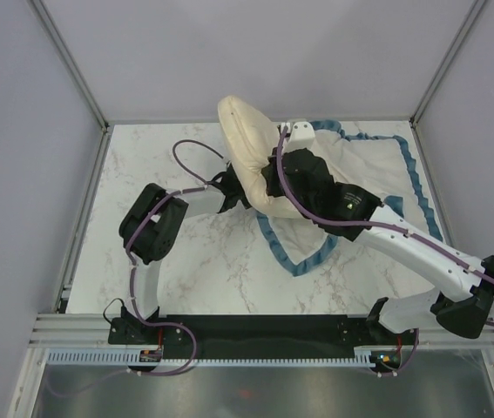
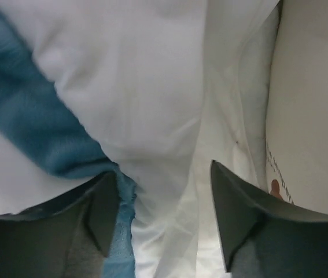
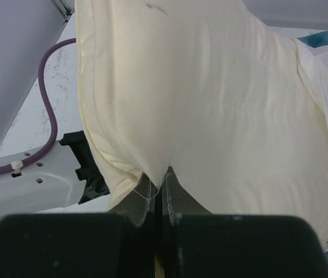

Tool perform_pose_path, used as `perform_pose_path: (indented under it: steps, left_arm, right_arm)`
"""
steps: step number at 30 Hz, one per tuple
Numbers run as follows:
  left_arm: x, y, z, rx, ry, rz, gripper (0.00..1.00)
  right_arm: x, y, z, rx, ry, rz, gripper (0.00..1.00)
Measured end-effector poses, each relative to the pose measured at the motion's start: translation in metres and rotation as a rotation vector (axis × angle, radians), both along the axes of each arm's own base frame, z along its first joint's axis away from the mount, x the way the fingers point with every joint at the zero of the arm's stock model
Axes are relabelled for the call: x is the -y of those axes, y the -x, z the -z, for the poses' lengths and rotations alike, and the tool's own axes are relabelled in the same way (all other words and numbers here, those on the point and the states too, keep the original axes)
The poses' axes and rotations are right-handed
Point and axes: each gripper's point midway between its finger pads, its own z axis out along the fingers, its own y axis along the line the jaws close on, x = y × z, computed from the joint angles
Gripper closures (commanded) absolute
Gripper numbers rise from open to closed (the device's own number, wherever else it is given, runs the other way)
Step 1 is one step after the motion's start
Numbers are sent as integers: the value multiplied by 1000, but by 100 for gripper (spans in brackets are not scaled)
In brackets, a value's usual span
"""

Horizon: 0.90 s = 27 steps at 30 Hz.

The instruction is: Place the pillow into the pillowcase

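The cream pillow (image 1: 245,148) stands tilted on its edge at the back middle of the table, its lower end at the mouth of the pillowcase (image 1: 377,170). The pillowcase lies spread to the right, white side up, with a blue ruffled edge (image 1: 294,257). My right gripper (image 3: 162,178) is shut on a pinch of the pillow (image 3: 210,98). My left gripper (image 2: 164,217) is open at the pillow's left side. White pillowcase fabric (image 2: 146,92) and blue ruffle (image 2: 25,121) lie between its fingers. The pillow (image 2: 314,104) shows at the right of that view.
The white marble table (image 1: 203,270) is fenced by grey walls and metal posts (image 1: 72,65). A purple cable (image 1: 190,152) loops off the left arm. The left arm's white link (image 3: 30,188) sits just left of the pillow.
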Motion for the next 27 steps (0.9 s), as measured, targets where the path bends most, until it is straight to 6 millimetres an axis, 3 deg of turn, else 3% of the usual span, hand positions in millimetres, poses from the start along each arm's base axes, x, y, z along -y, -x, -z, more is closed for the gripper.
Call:
perform_pose_path:
  steps: [3,5,7,8,13,16,20,24,27]
  left_arm:
    - [19,-9,6,11,31,15,48]
    - [30,-14,8,18,41,26,64]
    - [35,-16,13,23,30,42,95]
    - [36,-17,15,28,21,49,98]
    - [33,-16,13,63,-15,82,98]
    - [17,-5,-2,95,-43,87,98]
    - [-6,11,-55,166,-21,84,98]
    - [-23,13,-125,282,44,82,98]
    - [-39,17,-151,313,46,77,98]
  right_arm:
    - [5,3,-7,7,-14,3,100]
    - [9,5,-11,14,-25,3,100]
    - [12,8,-14,17,-34,2,100]
    - [14,10,-15,18,-38,1,100]
    - [16,13,-16,16,-42,-2,100]
    - [18,10,-14,12,-38,4,100]
    - [12,3,-5,-5,-26,-1,100]
    - [-8,-6,4,-27,-8,-37,100]
    - [-20,-10,7,-37,2,-59,100]
